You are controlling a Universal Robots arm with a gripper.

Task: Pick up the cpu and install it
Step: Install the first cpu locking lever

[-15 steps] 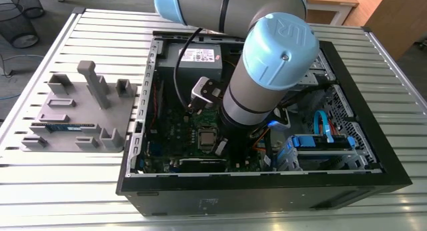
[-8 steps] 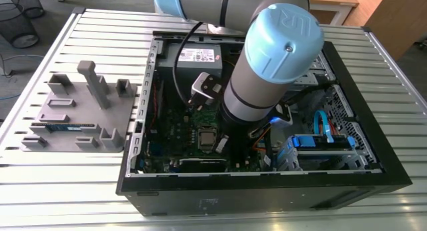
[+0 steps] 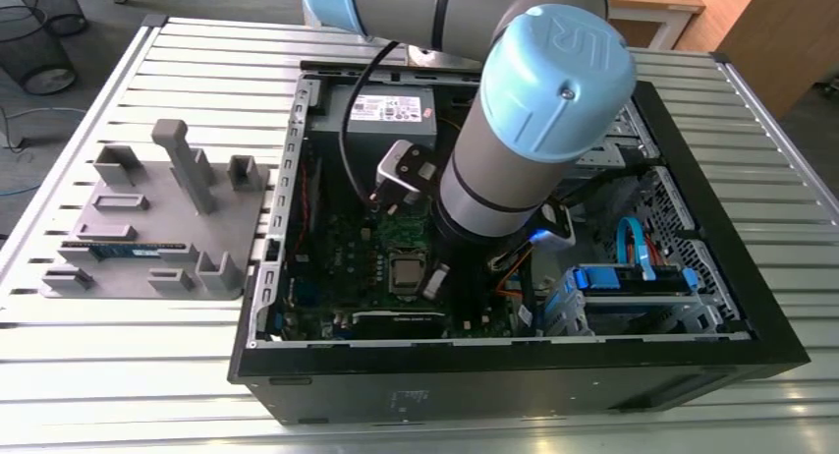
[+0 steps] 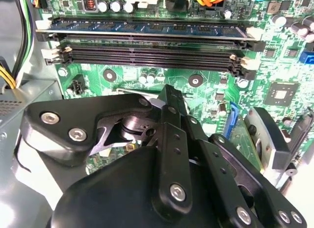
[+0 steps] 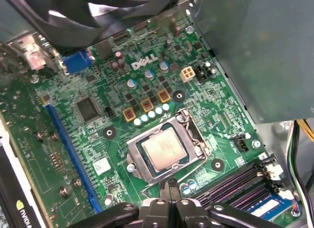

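One cpu lies in the single socket, with one tool clenched empty near it.

The cpu shows a dull silver-grey top against the green motherboard, which is threaded with fine pale tracing and crossed by a bright blue slot. The gripper is black. The arm is grey with a light blue cap, the computer case is black, and the table is pale grey with ribbed stripes.
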